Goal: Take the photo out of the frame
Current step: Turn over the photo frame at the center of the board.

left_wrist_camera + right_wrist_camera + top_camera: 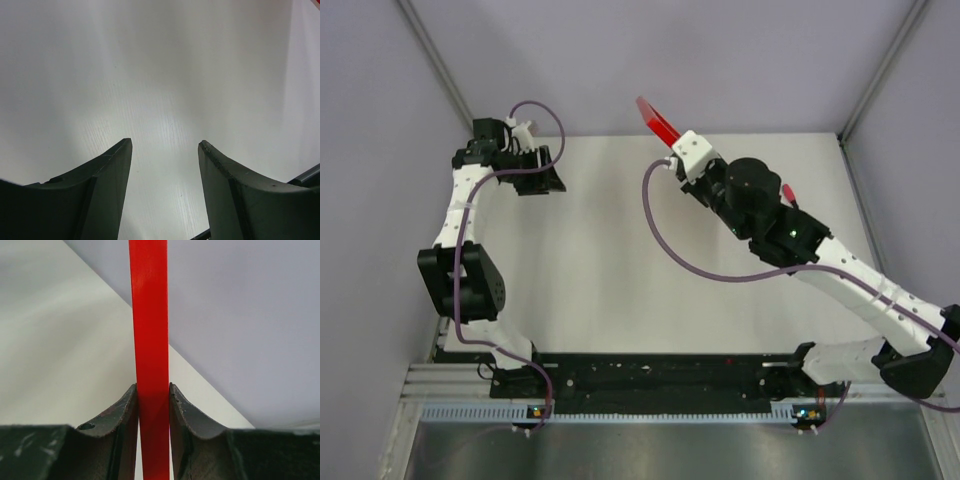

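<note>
The fingers (122, 415) of the right gripper (152, 386) press from both sides on the frame (149, 315). In the wrist view we see it edge-on, a thin red bar running straight up from between the dark pads. The jaws stand narrow, clamped on that bar. Its top and bottom ends are both cut off by the picture's edges. Behind it lie the white table (60, 340) and the pale wall (240, 315).

The left gripper (165, 142) holds nothing, and its fingers (107, 185) stand wide apart over bare table.

From above, we find the frame (658, 122) held clear of the table, tilted and sticking out past the right gripper (680, 150) toward the far wall. It is well apart from the left gripper (542, 172) at the far left. Only a short red stretch shows there, since the wrist covers the rest.

We cannot tell whether the photo sits in the frame, because no view shows its face or its back.
</note>
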{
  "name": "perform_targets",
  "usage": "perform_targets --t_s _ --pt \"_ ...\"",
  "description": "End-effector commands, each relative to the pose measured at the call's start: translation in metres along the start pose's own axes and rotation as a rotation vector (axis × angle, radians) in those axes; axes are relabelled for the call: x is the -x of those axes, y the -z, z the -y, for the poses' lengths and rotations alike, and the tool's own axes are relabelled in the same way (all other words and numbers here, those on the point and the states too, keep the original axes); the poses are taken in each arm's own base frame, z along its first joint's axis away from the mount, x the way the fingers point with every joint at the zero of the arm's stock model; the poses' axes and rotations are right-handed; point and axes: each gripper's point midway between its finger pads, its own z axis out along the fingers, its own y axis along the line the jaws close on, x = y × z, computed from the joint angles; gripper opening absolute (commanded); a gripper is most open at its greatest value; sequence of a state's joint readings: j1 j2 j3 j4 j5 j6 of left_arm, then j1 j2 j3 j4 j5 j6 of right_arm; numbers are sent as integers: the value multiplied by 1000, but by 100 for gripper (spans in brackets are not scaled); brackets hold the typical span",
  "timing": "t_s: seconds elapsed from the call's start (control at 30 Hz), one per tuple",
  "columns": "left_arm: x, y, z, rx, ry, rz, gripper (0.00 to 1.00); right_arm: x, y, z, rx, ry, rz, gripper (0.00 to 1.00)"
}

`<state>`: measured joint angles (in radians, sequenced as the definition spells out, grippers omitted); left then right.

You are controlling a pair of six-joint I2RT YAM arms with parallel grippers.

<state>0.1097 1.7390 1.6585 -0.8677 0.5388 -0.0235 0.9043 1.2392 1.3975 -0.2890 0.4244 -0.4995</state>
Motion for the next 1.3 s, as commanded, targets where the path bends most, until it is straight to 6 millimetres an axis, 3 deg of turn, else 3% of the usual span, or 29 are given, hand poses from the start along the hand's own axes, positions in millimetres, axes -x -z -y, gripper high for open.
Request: perform_targets --t_s 0.0,0.23,0.57,0.83,1.03,1.27 --pt "7 4 7 -37 -36 37 61 43 11 37 -44 -149 132 0" --pt "6 0 7 -51 -35 35 61 55 12 78 -61 -275 166 0" --pt "1 -6 7 -71 -26 21 61 79 30 101 -44 -408 229 0" --pt "-1 -7 9 -84 -25 18 61 83 34 122 -9 -586 256 0" --pt "-2 -9 11 -104 -22 13 61 65 29 138 37 -740 241 0" --pt "-10 -19 14 -163 -29 -15 62 11 9 144 97 -911 156 0"
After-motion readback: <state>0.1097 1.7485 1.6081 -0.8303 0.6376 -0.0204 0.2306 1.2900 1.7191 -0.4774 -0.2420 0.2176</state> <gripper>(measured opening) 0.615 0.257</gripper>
